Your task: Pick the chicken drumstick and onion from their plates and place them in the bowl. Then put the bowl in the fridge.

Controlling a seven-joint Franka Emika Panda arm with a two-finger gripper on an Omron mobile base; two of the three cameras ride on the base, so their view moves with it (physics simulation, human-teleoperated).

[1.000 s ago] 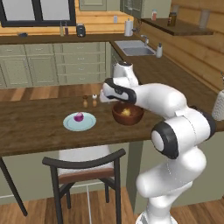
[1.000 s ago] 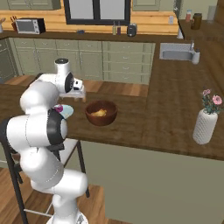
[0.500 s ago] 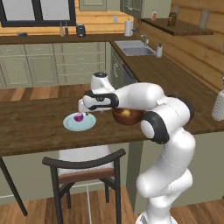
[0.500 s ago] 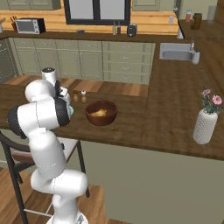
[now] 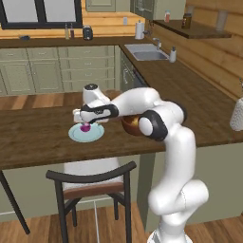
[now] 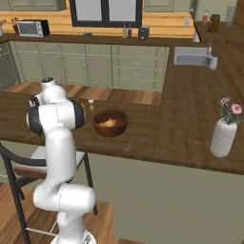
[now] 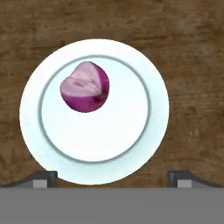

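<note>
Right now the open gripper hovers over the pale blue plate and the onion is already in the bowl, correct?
Not quite. The onion lies on the pale blue plate, as the hand view shows. The open gripper does hover over that plate; the bowl holds only a golden-orange piece.

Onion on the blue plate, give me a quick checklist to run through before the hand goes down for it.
1. Onion lies alone on the pale blue plate, nothing against it: ok.
2. Hand is open, its dark fingertips wide apart at the plate's near edge: ok.
3. Hand centred on the onion: not ok; in the hand view the onion sits up and to the left of the midpoint between the tips.
4. Hand is over the plate, seen from the left base view: ok.
5. Bowl stands upright on the counter with the chicken drumstick already inside and room left: ok.
6. Height above the onion: cannot tell.
</note>
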